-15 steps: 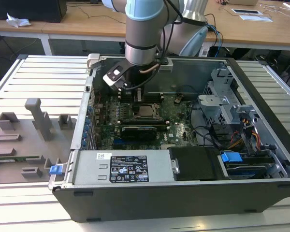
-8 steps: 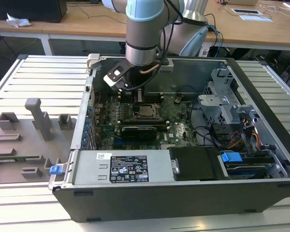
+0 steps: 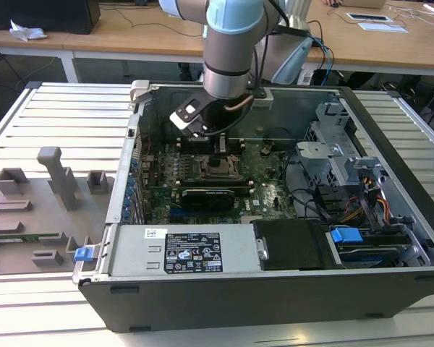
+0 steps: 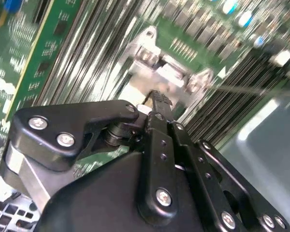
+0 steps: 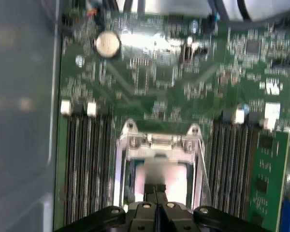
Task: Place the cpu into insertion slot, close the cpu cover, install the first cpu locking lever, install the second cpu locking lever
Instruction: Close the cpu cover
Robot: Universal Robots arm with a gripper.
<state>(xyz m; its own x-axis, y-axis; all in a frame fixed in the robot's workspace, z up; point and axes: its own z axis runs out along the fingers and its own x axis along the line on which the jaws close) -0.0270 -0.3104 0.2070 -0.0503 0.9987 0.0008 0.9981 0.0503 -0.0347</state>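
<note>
My gripper (image 3: 220,148) reaches down into the open computer case, right over the insertion slot (image 3: 218,168) on the green motherboard (image 3: 269,189). In the first wrist view the black fingertips (image 5: 156,191) are pressed together with nothing between them, directly over the pale top of the cpu (image 5: 171,176), which lies in the slot. The silver cpu cover (image 5: 159,141) frames the chip and seems to lie flat around it. A thin metal lever (image 5: 202,162) runs along one side of the socket. In the second wrist view my gripper (image 4: 157,99) points at the cover's silver hinge end (image 4: 157,67).
Long memory slots (image 5: 87,159) flank the socket on both sides, and a coin battery (image 5: 108,43) sits further along the board. The case holds a power supply (image 3: 181,249), a drive cage (image 3: 333,137) and cables (image 3: 369,206). Grey fixtures (image 3: 58,177) stand on the exterior view's left.
</note>
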